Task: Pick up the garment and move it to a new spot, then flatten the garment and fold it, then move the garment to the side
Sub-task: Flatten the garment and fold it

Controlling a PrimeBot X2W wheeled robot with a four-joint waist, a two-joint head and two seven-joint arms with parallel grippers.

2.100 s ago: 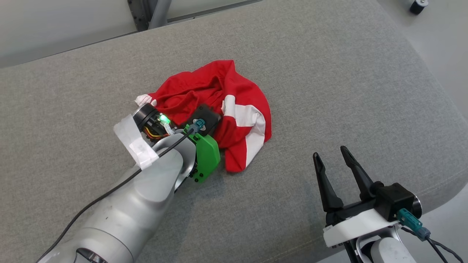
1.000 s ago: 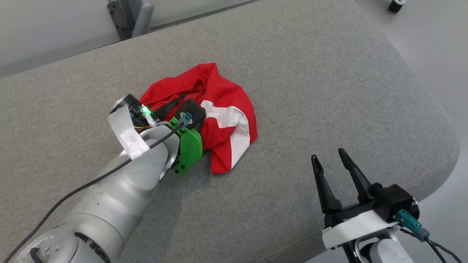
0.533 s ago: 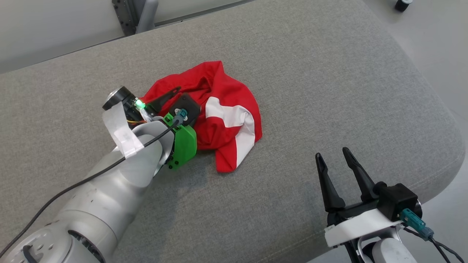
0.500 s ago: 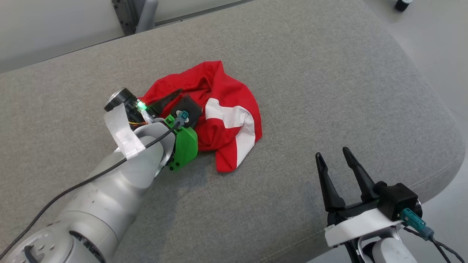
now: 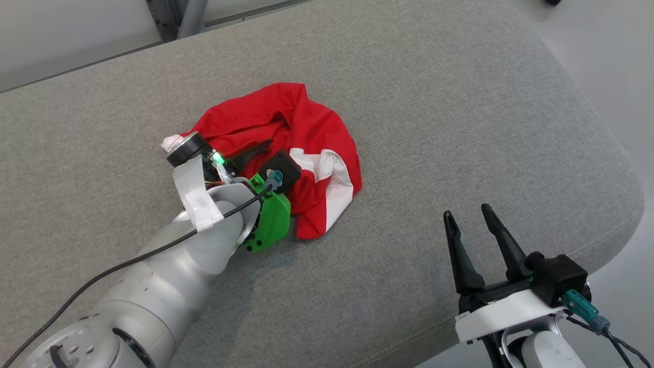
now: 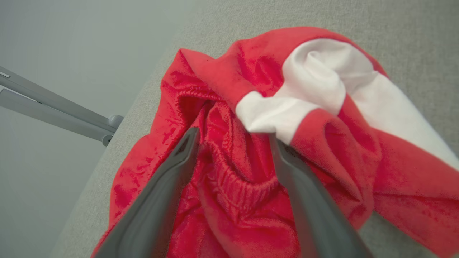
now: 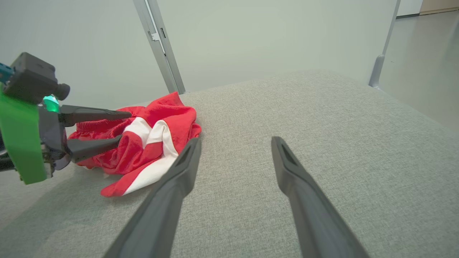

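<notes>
The left gripper (image 6: 233,152), dark fingers spread astride the elastic waistband (image 6: 238,184) of the crumpled red-and-white garment (image 5: 311,120) lying mid-left on the grey cushion (image 5: 460,102), should probably sink deeper and pinch several layers before lifting, while the right gripper (image 5: 475,222) hovers spread at near right.

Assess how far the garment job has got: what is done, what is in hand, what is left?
Done: nothing visibly finished; the garment lies crumpled in a heap on the grey cushion. In hand: the pick-up, with the left tool open, its fingers straddling a gathered red fold, not yet closed. The right tool hangs open, apart from the cloth. Left: grasping, moving, flattening, folding and setting aside.
</notes>
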